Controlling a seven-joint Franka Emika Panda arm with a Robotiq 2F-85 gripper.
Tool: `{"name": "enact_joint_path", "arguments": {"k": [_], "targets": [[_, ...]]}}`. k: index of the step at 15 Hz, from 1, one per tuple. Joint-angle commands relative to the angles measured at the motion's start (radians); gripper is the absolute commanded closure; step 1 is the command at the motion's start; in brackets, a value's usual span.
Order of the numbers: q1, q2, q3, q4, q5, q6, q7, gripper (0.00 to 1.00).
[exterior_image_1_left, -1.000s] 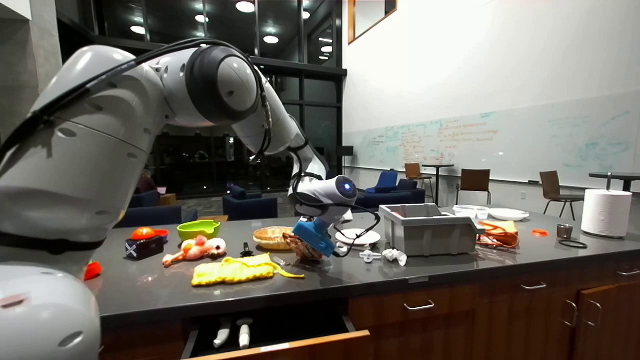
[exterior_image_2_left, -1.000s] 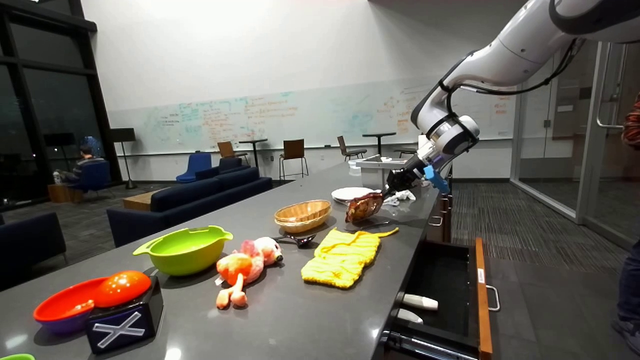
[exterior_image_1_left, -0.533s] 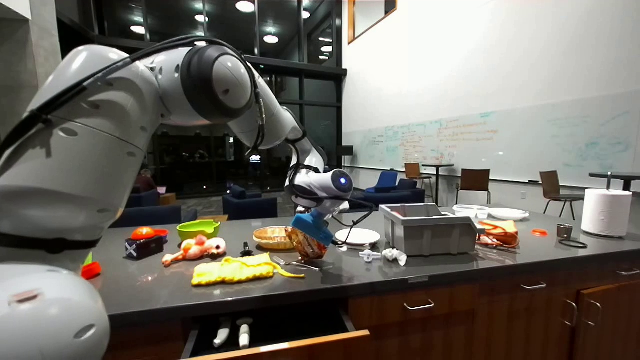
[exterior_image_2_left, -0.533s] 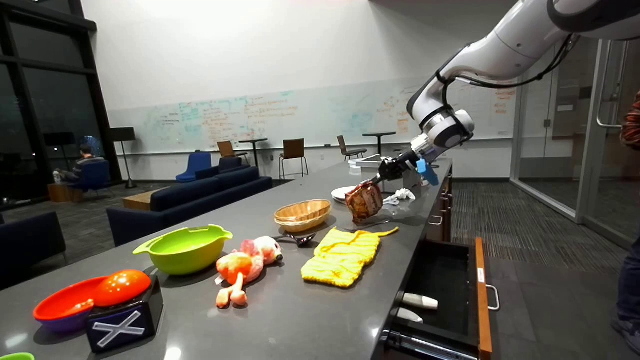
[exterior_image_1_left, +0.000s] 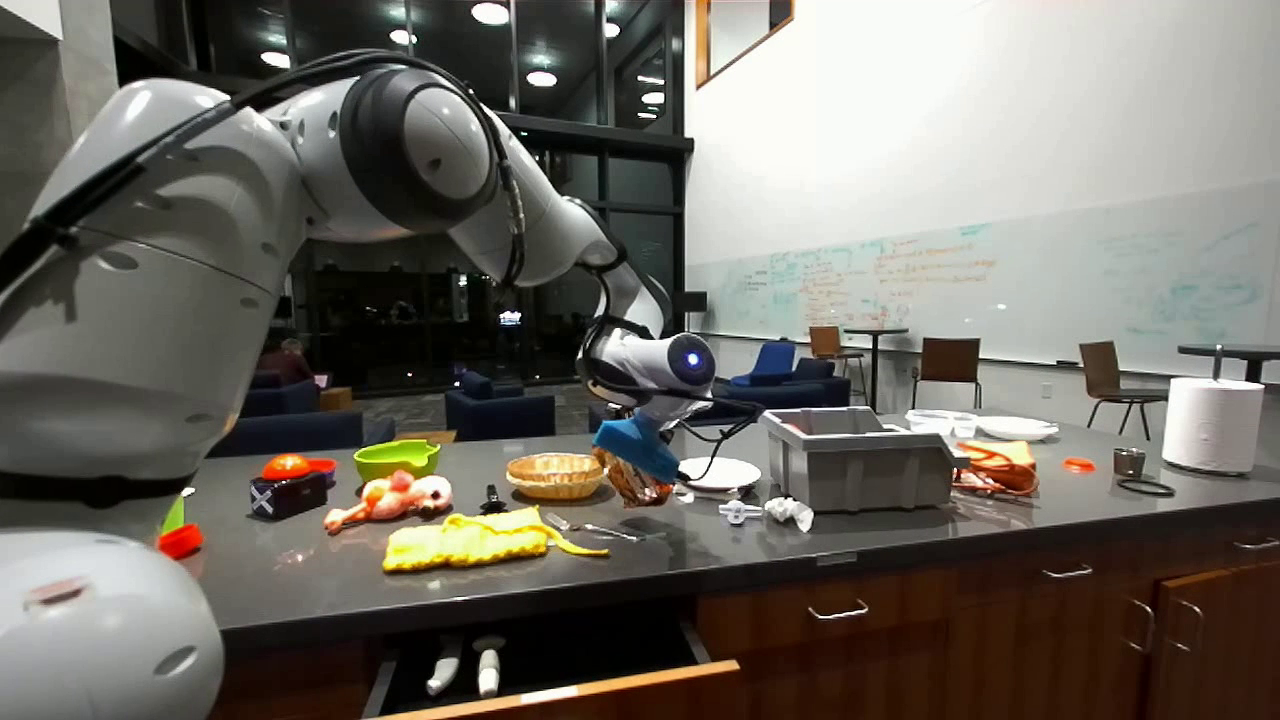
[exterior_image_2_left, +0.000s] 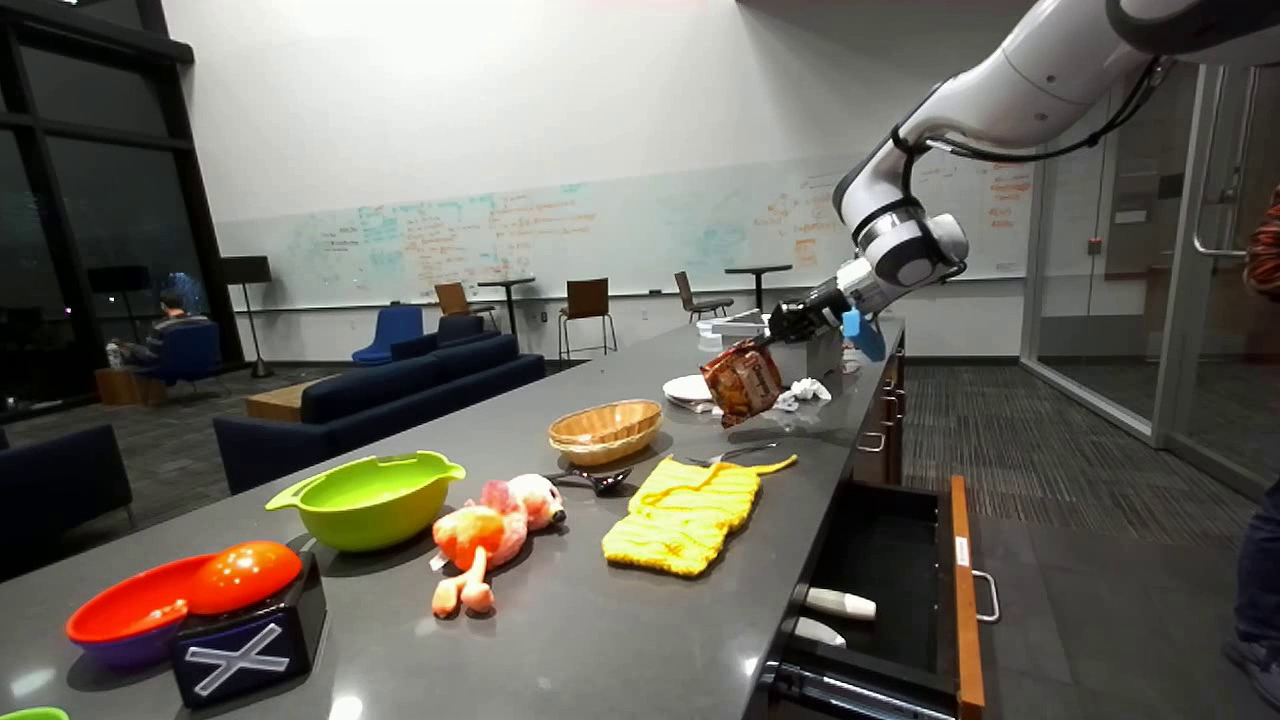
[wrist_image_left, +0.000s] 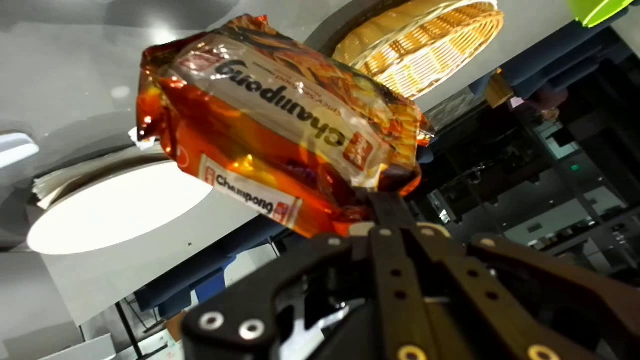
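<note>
Both fingers are closed nearly together at bottom centre of the wrist view, clamped on one end of a shiny orange packet lettered "Champong". The packet is held above the surface, judged by the gap under it in both exterior views.

By judgement, grasp and lift are done; set-down and release are not yet done.

Orientation: in the wrist view the long axis is slanted from upper left to lower right, the gripped end at lower right and the free end pointed to upper left. Lettering is run along this axis and is seen upside down. In an exterior view the packet is tilted, its lowest corner toward lower left; the long axis cannot be told with confidence there.

Surroundings: a white plate is noted at left of the wrist view and a woven basket at upper right, no contact with either being seen. Farther out, a metal utensil and a yellow knitted cloth are seen at lower left of the packet in an exterior view, with a grey bin to its right and an open drawer at the bottom edge.
</note>
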Motion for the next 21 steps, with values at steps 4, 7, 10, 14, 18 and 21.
{"name": "enact_joint_path", "arguments": {"k": [4,7,10,14,18,21], "targets": [[0.023,-0.099,-0.059,-0.123,0.161,0.004,-0.136,1.0],[0.03,-0.124,-0.076,-0.168,0.223,-0.001,-0.197,1.0],[0.035,-0.155,-0.092,-0.217,0.275,-0.007,-0.25,1.0],[0.028,-0.195,-0.113,-0.289,0.343,-0.031,-0.325,1.0],[0.023,-0.255,-0.14,-0.382,0.387,-0.059,-0.383,1.0],[0.02,-0.288,-0.156,-0.445,0.424,-0.076,-0.433,1.0]]}}
